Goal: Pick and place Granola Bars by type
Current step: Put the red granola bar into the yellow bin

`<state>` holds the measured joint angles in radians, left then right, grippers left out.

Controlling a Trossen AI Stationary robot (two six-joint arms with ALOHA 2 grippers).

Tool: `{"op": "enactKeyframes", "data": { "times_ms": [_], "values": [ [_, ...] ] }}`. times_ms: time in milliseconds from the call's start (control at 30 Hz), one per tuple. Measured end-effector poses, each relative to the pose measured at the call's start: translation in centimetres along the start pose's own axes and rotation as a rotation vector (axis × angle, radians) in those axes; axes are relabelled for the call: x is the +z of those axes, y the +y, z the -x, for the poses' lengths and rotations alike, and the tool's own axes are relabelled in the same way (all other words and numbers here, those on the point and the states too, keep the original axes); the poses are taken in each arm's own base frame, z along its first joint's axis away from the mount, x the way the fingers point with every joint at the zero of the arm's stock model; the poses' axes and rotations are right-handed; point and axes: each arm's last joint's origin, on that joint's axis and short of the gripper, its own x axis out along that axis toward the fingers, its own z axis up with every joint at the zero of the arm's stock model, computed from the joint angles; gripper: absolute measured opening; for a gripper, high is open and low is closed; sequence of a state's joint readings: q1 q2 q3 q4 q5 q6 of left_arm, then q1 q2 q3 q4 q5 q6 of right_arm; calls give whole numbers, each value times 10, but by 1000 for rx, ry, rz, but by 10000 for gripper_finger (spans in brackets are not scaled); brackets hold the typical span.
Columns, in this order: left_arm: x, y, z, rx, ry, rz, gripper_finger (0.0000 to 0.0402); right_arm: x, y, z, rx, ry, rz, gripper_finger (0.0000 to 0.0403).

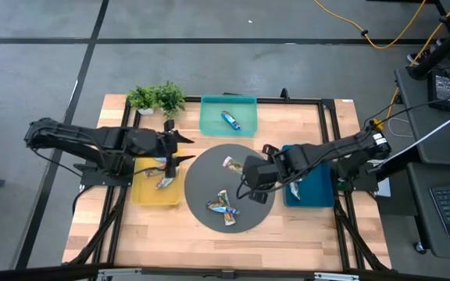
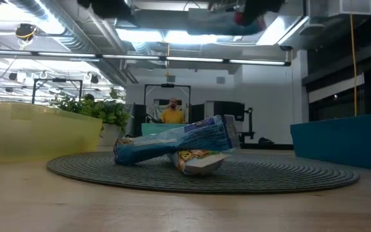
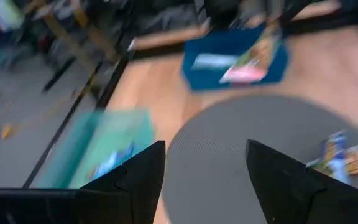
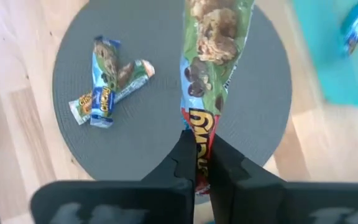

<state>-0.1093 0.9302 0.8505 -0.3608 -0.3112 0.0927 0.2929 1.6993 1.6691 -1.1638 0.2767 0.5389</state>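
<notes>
My right gripper [image 4: 201, 155] hangs over the round grey mat [image 1: 201, 168], shut on a multicoloured granola bar [image 4: 213, 56]. In the high view that gripper [image 1: 244, 166] is near the mat's right edge. Two more bars [image 1: 223, 207] lie crossed on the mat's near part, the blue one [image 2: 172, 145] resting on the other. My left gripper [image 1: 184, 149] is open and empty above the far edge of the yellow tray [image 1: 143, 195]; its fingers [image 3: 142, 180] stand wide apart. A blue bar [image 1: 230, 119] lies in the teal tray [image 1: 209, 125]. My right gripper pinches the bar's near end [image 4: 199, 127] between its two fingers. The fingers slant down from the table's right side and run along the bar. The rest of the bar [image 4: 219, 31] reaches out past the fingertips, lifted clear of the mat.
A bar [image 1: 165, 182] lies in the yellow tray and another [image 1: 295, 187] in the dark-blue tray [image 1: 319, 195] right of the mat. A potted plant [image 1: 156, 97] stands at the far left corner. A black frame [image 1: 330, 140] runs round the table.
</notes>
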Motion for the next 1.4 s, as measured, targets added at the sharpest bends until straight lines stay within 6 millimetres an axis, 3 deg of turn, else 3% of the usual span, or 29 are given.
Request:
{"op": "enactKeyframes", "data": {
  "times_ms": [233, 667, 967, 1400],
  "values": [
    [16, 1, 11, -93, -191, -111, 215, 19, -10, 18, 22, -73, 43, 30],
    [30, 2, 9, -36, -335, -286, 215, 53, -40, 59, 144, -203, 81, 26],
    [35, 2, 5, 22, -368, -349, 215, 60, -53, 60, 196, -208, 75, 23],
    [40, 2, -6, 96, -393, -409, 215, 67, -52, 62, 238, -273, 89, 22]
  ]
}}
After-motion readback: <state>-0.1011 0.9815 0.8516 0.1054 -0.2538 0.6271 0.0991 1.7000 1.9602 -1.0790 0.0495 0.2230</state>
